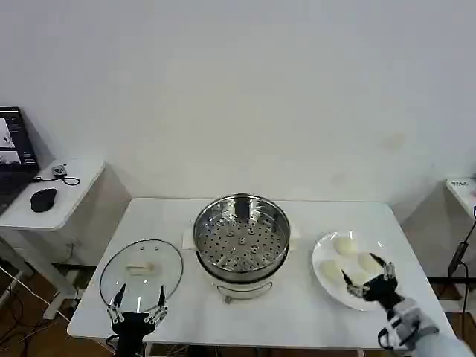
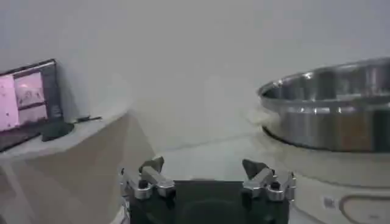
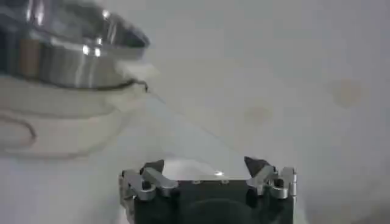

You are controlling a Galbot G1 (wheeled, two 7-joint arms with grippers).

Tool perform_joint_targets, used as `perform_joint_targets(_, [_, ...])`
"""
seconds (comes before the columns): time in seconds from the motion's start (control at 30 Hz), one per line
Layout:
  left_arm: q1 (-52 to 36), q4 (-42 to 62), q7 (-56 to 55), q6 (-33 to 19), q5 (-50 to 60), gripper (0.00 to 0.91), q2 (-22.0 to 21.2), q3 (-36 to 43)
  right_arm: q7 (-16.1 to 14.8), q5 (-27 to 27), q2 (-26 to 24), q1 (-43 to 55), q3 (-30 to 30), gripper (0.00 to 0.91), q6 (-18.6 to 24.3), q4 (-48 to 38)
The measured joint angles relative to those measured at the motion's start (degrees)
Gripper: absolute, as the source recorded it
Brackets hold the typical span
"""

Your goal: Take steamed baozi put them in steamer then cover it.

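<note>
The steamer (image 1: pixel 242 236) stands uncovered at the middle of the white table (image 1: pixel 297 312), and its perforated tray holds nothing. It also rises close by in the left wrist view as the steamer (image 2: pixel 329 106) and in the right wrist view as the steamer (image 3: pixel 67 49). To its right, a white plate (image 1: pixel 321 253) carries cream-white baozi (image 1: pixel 346 244), (image 1: pixel 370 262), (image 1: pixel 331 269). My right gripper (image 1: pixel 363 268) (image 3: pixel 204 165) hovers open over the plate's near side, holding nothing. My left gripper (image 1: pixel 139 296) (image 2: pixel 207 169) stands open at the near rim of the glass lid (image 1: pixel 141 269), which lies flat left of the steamer.
A side table (image 1: pixel 71 190) at the far left holds a mouse (image 1: pixel 43 198) and a laptop (image 1: pixel 13 152). Another white surface (image 1: pixel 462 190) shows at the right edge. The table's front edge runs below both grippers.
</note>
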Motion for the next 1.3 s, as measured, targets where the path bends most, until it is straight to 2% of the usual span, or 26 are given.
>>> perform_joint_targets(0.13, [-0.07,0.03,0.3,0.0,1.3,0.907,-0.3,-0.21,-8.68,-3.9,-5.18,9.24,-5.98,0.907,3.37,-5.38])
perform_joint_targets(0.3, [-0.19,0.82,0.37,-0.5,2.68,0.907,-0.34,-0.22,-18.6,-8.3,-8.98,23.71,-17.21,0.907,8.22,-13.08])
perform_joint_targets(0.4, [-0.13,0.93,0.34,-0.84,3.1,0.907,-0.51,-0.44,-23.2,-10.71,-10.29,32.0,-24.46,0.907,10.34,-17.43])
perform_joint_targets(0.53, [-0.21,0.62,0.36,-0.93,3.3,0.907,-0.5,-0.89,-27.39,-12.87,-11.17,41.62,-33.27,0.907,11.79,-22.37])
perform_joint_targets(0.7, [-0.49,0.16,0.47,-0.87,3.31,0.907,-0.29,-1.55,-30.46,-13.85,-11.54,51.37,-42.16,0.907,11.57,-27.6])
perform_joint_targets(0.87, [-1.28,0.43,0.61,-0.73,3.67,0.907,-0.82,-1.36,-31.99,-13.88,-11.21,56.56,-48.92,0.907,10.27,-31.73])
perform_joint_targets(1.3, [-0.69,-0.91,0.72,-0.86,4.14,0.907,-0.8,-2.0,-31.96,-13.58,-5.32,62.75,-58.23,0.907,8.51,-41.22])
